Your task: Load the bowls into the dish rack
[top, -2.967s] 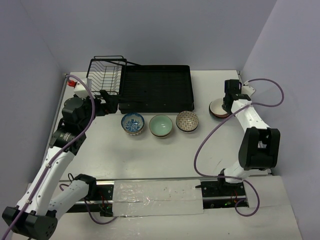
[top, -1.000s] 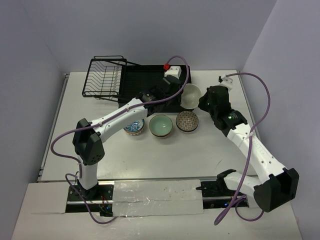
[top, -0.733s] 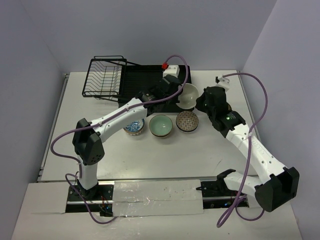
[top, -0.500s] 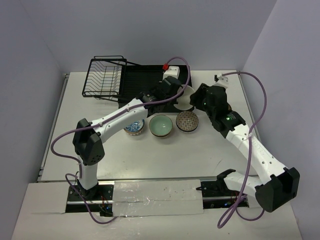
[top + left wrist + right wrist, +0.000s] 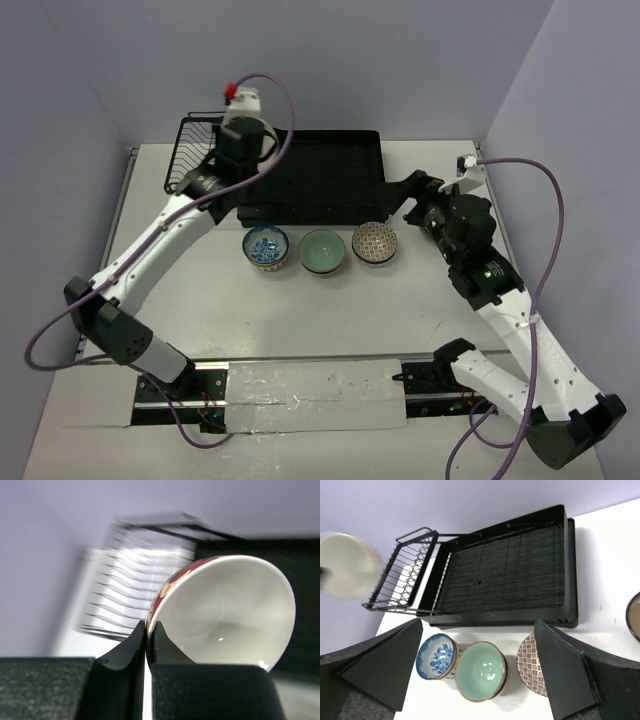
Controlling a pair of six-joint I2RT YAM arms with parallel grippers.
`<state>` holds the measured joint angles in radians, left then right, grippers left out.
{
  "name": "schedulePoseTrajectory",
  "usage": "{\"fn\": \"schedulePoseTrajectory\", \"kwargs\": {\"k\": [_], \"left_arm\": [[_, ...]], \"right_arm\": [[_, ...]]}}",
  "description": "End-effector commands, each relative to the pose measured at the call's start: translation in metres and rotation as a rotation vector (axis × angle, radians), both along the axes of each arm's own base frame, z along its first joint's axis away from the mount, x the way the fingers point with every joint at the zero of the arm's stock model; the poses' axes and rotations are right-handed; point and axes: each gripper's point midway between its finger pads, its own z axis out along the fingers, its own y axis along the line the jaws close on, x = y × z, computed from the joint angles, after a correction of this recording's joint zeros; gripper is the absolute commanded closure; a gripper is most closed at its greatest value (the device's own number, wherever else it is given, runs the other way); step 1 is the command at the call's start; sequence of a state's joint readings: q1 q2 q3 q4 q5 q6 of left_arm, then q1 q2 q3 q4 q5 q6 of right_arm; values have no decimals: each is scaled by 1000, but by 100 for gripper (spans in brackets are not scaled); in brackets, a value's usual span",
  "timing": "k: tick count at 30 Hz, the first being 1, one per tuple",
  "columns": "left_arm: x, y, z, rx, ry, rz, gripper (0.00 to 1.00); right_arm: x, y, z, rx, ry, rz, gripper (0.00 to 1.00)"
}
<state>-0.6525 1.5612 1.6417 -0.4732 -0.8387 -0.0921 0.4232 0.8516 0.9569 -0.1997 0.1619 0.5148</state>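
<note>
The left gripper [image 5: 148, 630] pinches a bowl [image 5: 230, 610] by its rim at the rack's [image 5: 520, 570] 9 o'clock. The right gripper [image 5: 479, 624], at 3 o'clock, is spread wide and empty.

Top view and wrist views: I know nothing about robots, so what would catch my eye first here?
The left arm's end effector pinches the rim of a cream bowl, holding it tilted in the air near the wire basket end of the black dish rack. On the table in front of the rack, three bowls sit in a row: a blue patterned bowl, a green bowl and a brown patterned bowl.
</note>
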Motion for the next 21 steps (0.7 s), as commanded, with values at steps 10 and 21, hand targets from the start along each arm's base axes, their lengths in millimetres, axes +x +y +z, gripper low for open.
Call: {"fn": "schedulePoseTrajectory", "kwargs": {"k": [10, 21], "left_arm": [[39, 122, 41, 501, 31, 312, 100], [83, 130, 4, 704, 266, 310, 100]], "right_arm": [[-6, -1, -33, -52, 16, 16, 0], [-7, -12, -44, -90, 26, -25, 0]]}}
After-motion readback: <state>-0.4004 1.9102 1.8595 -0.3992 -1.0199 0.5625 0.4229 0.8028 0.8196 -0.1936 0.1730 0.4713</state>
